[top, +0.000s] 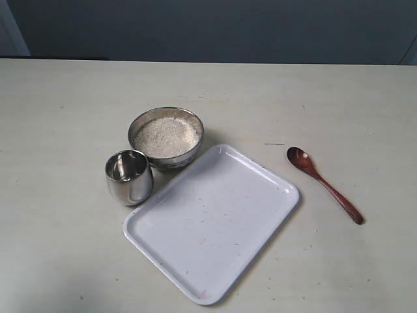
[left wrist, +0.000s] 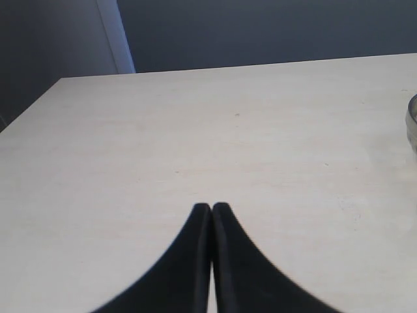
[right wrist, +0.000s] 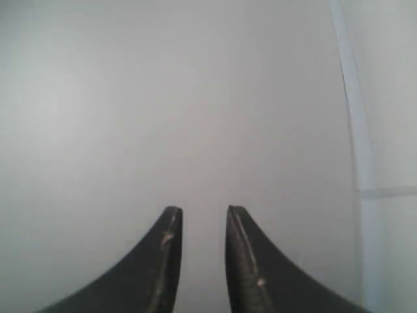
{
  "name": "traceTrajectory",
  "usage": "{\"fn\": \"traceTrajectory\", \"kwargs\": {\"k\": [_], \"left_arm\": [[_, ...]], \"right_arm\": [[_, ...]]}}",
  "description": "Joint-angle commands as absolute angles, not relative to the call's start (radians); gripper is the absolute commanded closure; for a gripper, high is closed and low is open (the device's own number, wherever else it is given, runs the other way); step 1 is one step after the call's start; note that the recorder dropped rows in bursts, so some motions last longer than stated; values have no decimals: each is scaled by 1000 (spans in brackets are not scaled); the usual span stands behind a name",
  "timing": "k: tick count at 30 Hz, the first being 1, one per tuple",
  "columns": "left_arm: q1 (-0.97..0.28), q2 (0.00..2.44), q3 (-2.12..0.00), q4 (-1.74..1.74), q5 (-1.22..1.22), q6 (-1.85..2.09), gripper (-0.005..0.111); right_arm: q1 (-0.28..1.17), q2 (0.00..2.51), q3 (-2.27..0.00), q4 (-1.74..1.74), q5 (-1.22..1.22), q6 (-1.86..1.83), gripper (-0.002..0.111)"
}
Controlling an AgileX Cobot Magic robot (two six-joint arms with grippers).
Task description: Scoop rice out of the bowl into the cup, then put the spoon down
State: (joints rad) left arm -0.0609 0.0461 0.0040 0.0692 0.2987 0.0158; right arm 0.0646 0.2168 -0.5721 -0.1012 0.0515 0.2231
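Setting. A pale cream table [top: 65, 261] with a faint wood-grain pattern fills most of the exterior view. Its matte top carries small dark specks and 1 short dark mark [top: 274, 143] right of centre. Beyond the far edge stands a dark blue-grey wall [top: 215, 29], broken at the far left by a pale vertical strip [top: 12, 29]. Light is soft and even, with only weak shadows. The left wrist view shows tabletop, wall and strip alike. The right wrist view shows only a plain light-grey surface [right wrist: 163, 98], out of focus, crossed by a paler band [right wrist: 348, 98].
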Motion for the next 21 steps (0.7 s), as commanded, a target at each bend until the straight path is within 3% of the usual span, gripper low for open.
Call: {"fn": "traceTrajectory", "kwargs": {"k": [1,11,16,21], "left_arm": [[-63,47,0,70,287,9,106],[-63,47,0,70,287,9,106],[-63,47,0,70,287,9,106],[-63,47,0,70,287,9,106]], "right_arm": [[60,494,-828,-264,711,23,84],[275,1024,-992,-230,955,-26,84],[402,1290,-992,-239,960,-26,84],[433,1504,-992,-242,944,-28,84]]}}
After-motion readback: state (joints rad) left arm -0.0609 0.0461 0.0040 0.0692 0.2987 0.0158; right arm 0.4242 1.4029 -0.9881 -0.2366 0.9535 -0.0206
